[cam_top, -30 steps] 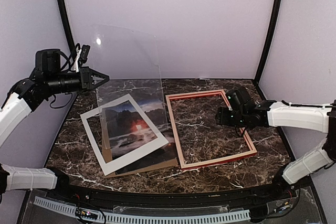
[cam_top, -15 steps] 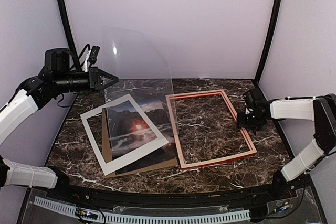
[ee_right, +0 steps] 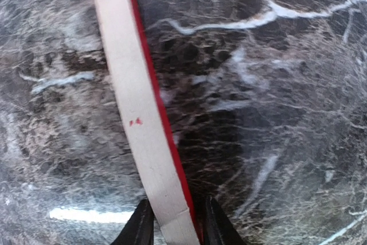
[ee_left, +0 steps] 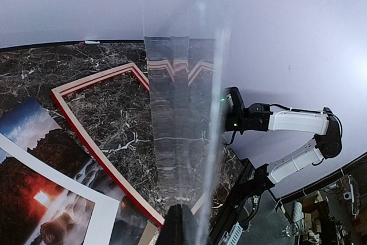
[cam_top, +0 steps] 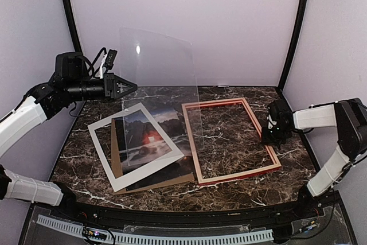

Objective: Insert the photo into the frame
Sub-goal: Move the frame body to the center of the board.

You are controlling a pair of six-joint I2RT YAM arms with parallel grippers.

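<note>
The photo [cam_top: 146, 139] lies flat under the white mat [cam_top: 104, 154], left of the frame [cam_top: 215, 102], while the left gripper [cam_top: 129, 86] holds a clear sheet [cam_top: 160, 73] upright. From the left wrist, its fingers [ee_left: 172, 228] pinch the sheet's edge. From the right wrist, the right gripper [ee_right: 175, 222] is closing on the frame's rail.

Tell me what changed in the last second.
The left gripper, holding the clear sheet, carried it right, toward the frame. The right gripper pulled back from over the frame's opening to its right rail, which now sits between its fingers. Frame, photo, white mat and brown board stayed put.
</note>
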